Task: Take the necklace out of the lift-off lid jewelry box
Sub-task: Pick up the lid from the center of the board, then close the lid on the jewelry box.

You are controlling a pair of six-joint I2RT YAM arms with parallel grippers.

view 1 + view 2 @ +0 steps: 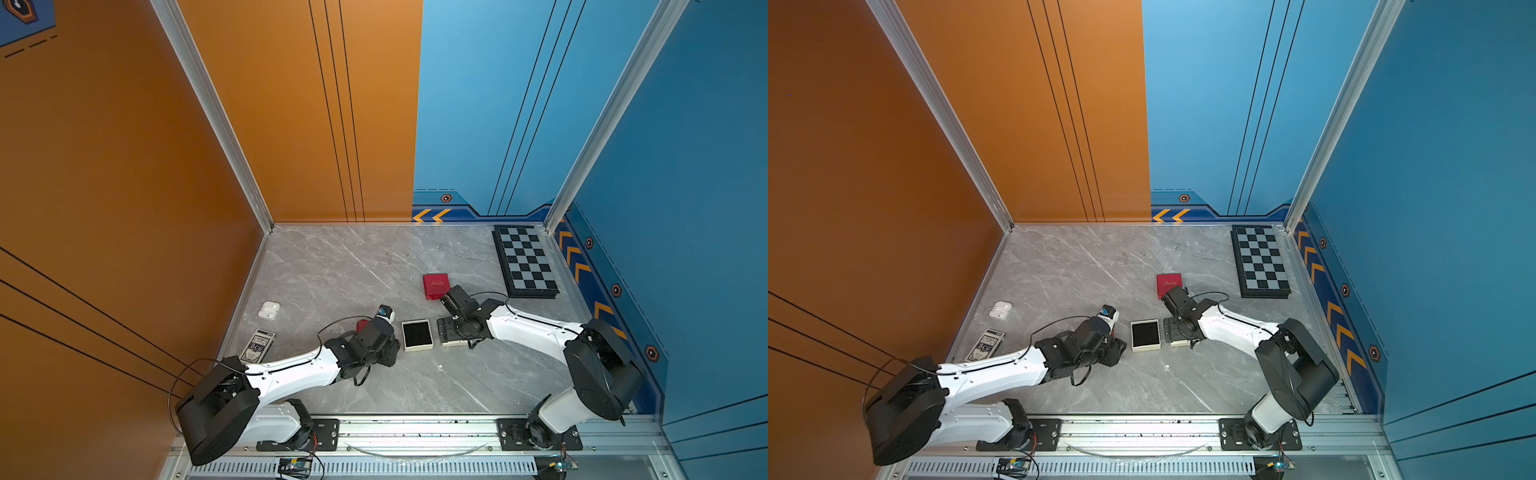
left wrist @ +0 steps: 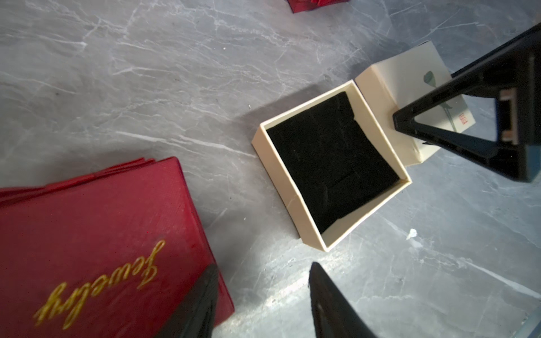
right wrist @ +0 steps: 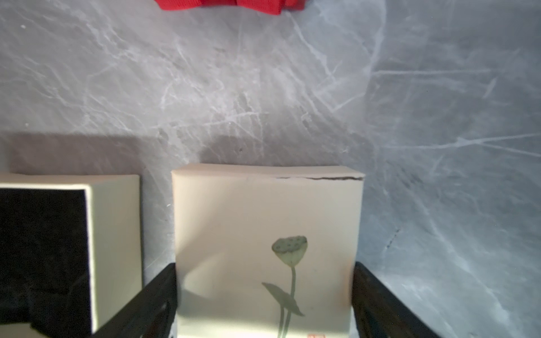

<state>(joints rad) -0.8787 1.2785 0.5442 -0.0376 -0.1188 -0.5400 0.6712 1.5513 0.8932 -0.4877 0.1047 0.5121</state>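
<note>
The cream box (image 2: 282,187) sits open near the middle of the grey marble table (image 1: 332,282) with its black pad (image 2: 330,161) showing. Its lid (image 3: 263,210) lies flat just beside it at its 3 o'clock, the printed lotus stem facing up. The right pincer (image 3: 263,266) is down over that lid with its fingers (image 3: 161,289) stood wide, one against each side; whether they are squeezing it I cannot tell. The left pincer (image 2: 263,295) hangs at the box's 9 o'clock, fingers spread with only table between them, and one fingertip crosses the corner of a red box (image 2: 102,234) with gold lettering. A second red box (image 1: 435,286) lies at about 1 o'clock from the cream one. As for the necklace, I cannot pick it out for sure: a thin glinting strand (image 1: 389,258) lies far back toward 12 o'clock, too small to tell. A chessboard (image 1: 524,262) lies out at 2 o'clock, an earbud case (image 1: 269,310) at 9 and a pack of cards (image 1: 257,347) at 8.
</note>
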